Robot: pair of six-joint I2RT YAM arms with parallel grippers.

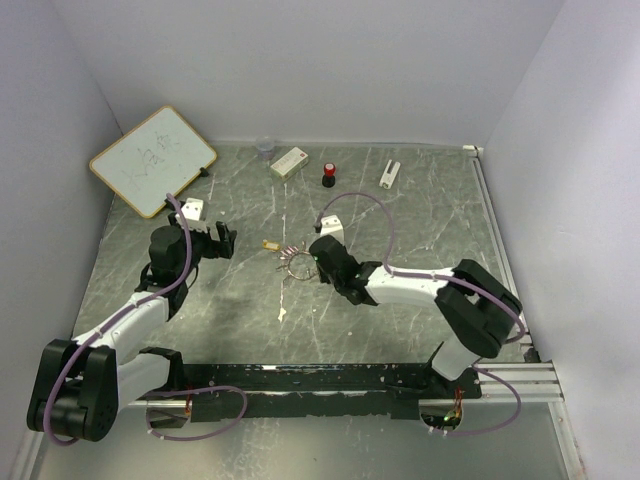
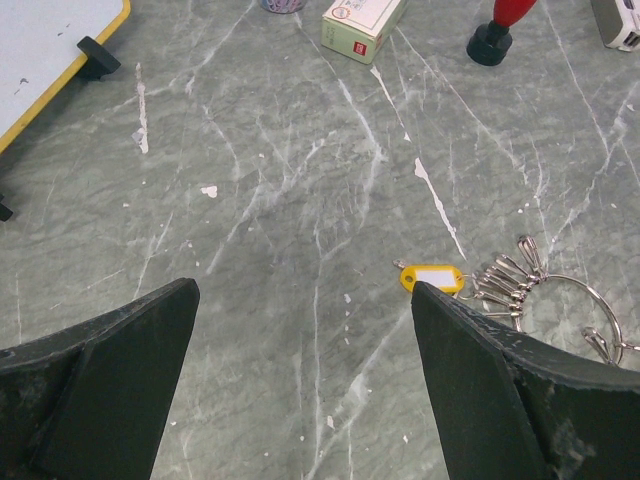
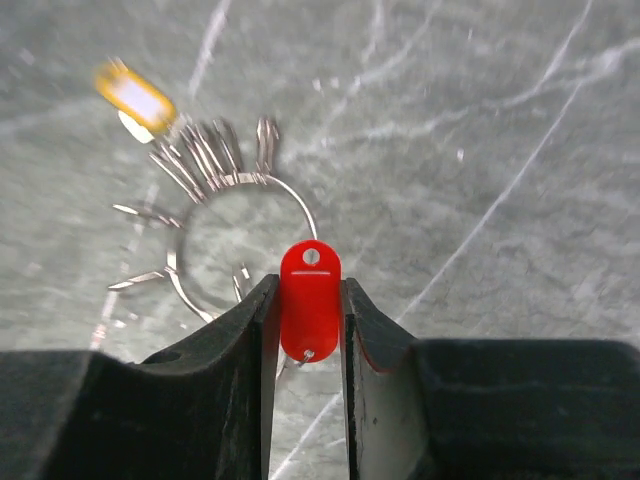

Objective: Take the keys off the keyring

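Table (image 1: 400,210): grey-green marbled top streaked with white, carrying everything listed here.
Whiteboard (image 1: 152,160): yellow-framed, lying askew in the 10 o'clock corner, with faint scribble on it.
Left arm (image 1: 130,320): comes in from 8 o'clock and stops short of the middle.
Right arm (image 1: 420,288): comes in from 4 o'clock, its wrist reaching the table's middle.
Left gripper (image 1: 222,241) (image 2: 305,300): jaws spread right out, nothing between them, only bare table below. It sits at 9 o'clock of the keyring (image 1: 298,264) (image 2: 585,285) (image 3: 285,192), well apart from it.
Right gripper (image 1: 318,252) (image 3: 308,290): at the ring's 3 o'clock side, fingers drawn in on the red-headed key (image 3: 309,295), one pad against each long edge of the red head.
Box (image 1: 289,162): small, white with a red mark, at 12 o'clock near the back wall.
Knob (image 1: 328,176): black with a red top, just at the box's 3 o'clock.
White block (image 1: 389,173): further along at 1 o'clock.
Cup (image 1: 265,148): small and clear, at the box's 10 o'clock.
Keyring: thin silver wire circle lying near the table's middle.
Silver keys (image 2: 505,280) (image 3: 205,155): fanned in a bunch on the ring's 10 to 11 o'clock arc, with a few more spread round it.
Yellow-headed key (image 1: 270,244) (image 2: 432,277) (image 3: 135,95): flat on the table just beyond that bunch, at 10 o'clock.
Red-headed key: over the ring's edge nearest the right gripper. From where I stand I can't make out whether it is linked to the wire.
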